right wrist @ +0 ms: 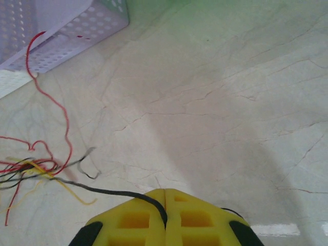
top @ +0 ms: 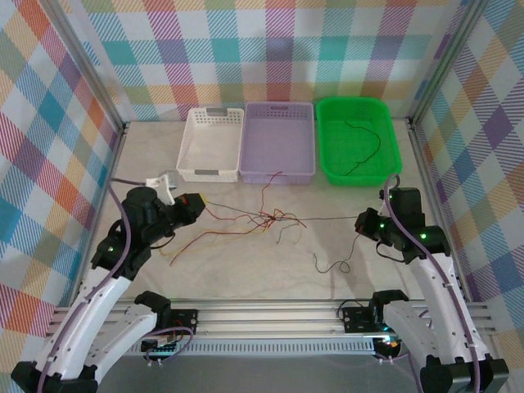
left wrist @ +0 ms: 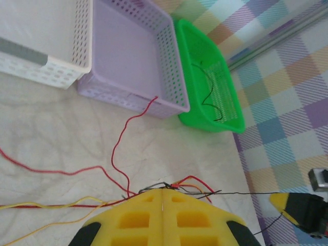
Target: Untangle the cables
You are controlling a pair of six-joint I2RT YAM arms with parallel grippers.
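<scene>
While both pincers are clenched, the job stands at the pulling-apart step. The knot of thin red, yellow-orange and black cables (top: 270, 219) lies on the pale marbled tabletop (top: 246, 274) just in front of the lilac perforated plastic basket (top: 278, 168), drawn out between the two arms. The left gripper (left wrist: 163, 192), out to the left of that basket's front, is shut with a single thin dark strand pinched at its yellow fingertips. The right gripper (right wrist: 165, 197), out to the right of the basket's front, grasps a single black cable (right wrist: 110, 192) that runs taut back into the knot.

Judged from this, the next move calls for drawing the black strand slowly away from the knot while the left holds firm, watching whether it slips free or drags the whole bundle. A red strand (left wrist: 115, 154) loops up against the lilac basket's front wall and could snag there. The free tail of the right gripper's black cable (top: 332, 264) lies loose further in front of the basket, apart from the knot. Right of the lilac basket, a green plastic basket (top: 352, 180) already contains one black wire; left of it sits a white plastic basket (top: 209, 172).
</scene>
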